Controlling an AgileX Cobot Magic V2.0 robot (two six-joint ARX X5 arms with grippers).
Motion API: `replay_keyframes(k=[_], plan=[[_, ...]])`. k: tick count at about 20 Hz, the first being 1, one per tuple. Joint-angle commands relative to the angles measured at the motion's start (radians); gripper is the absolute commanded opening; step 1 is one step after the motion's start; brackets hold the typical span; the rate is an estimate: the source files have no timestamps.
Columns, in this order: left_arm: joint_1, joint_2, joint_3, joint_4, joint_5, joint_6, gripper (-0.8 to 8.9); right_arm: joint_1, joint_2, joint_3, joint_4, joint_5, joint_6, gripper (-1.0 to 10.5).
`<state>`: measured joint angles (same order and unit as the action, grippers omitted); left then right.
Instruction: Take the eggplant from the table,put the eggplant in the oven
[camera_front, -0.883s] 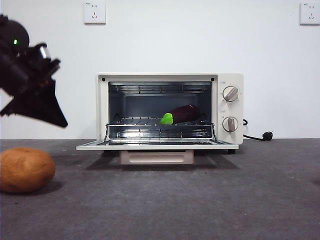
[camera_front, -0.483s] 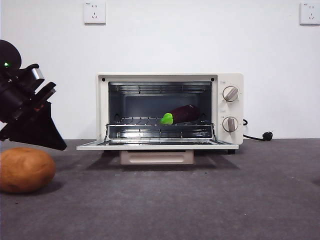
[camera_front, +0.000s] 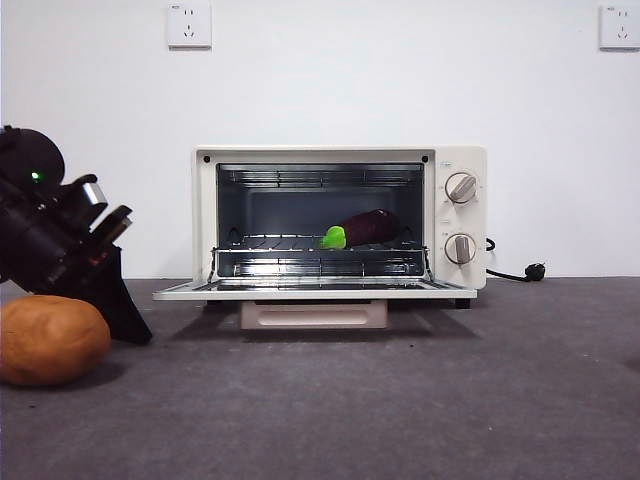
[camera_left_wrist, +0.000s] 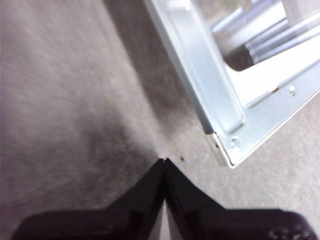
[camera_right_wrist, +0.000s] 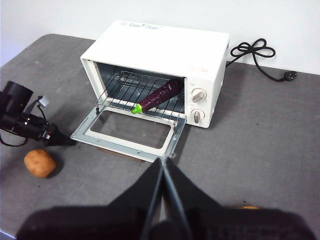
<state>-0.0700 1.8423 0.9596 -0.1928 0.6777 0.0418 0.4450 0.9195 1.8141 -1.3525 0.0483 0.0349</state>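
Observation:
The dark purple eggplant (camera_front: 362, 229) with its green cap lies on the wire rack inside the cream oven (camera_front: 340, 156), whose door (camera_front: 314, 292) hangs open and flat. From above, the eggplant (camera_right_wrist: 159, 94) lies slanted on the rack. My left gripper (camera_front: 140, 335) is shut and empty, its tip low over the table (camera_front: 400, 400) just left of the door's corner. The left wrist view shows its jaws (camera_left_wrist: 165, 162) closed beside the door's metal frame (camera_left_wrist: 220, 107). My right gripper (camera_right_wrist: 162, 162) is shut, high above the table in front of the oven (camera_right_wrist: 160, 47).
A round orange-brown potato (camera_front: 50, 339) sits at the front left, right beside the left arm; the potato (camera_right_wrist: 40, 163) also shows from above. A black power cord (camera_right_wrist: 256, 54) trails behind the oven on the right.
The left arm has come down and slightly right; its shut tip now sits near the table between the potato and the door. The eggplant and oven have not moved.

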Motion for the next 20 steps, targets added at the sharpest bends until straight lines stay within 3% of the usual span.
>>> replay_keyframes(k=[1,16,20], plan=[[-0.013,0.010,-0.009,0.021,0.011,-0.006,-0.06,0.002,-0.002,0.002,-0.022,-0.004,0.011,-0.1],[-0.062,0.010,-0.009,0.164,0.069,-0.108,-0.06,0.002,-0.002,0.002,-0.023,-0.004,0.013,-0.1],[-0.062,0.010,-0.009,0.217,0.130,-0.159,-0.06,0.002,-0.002,0.002,-0.023,-0.004,0.013,-0.1]])
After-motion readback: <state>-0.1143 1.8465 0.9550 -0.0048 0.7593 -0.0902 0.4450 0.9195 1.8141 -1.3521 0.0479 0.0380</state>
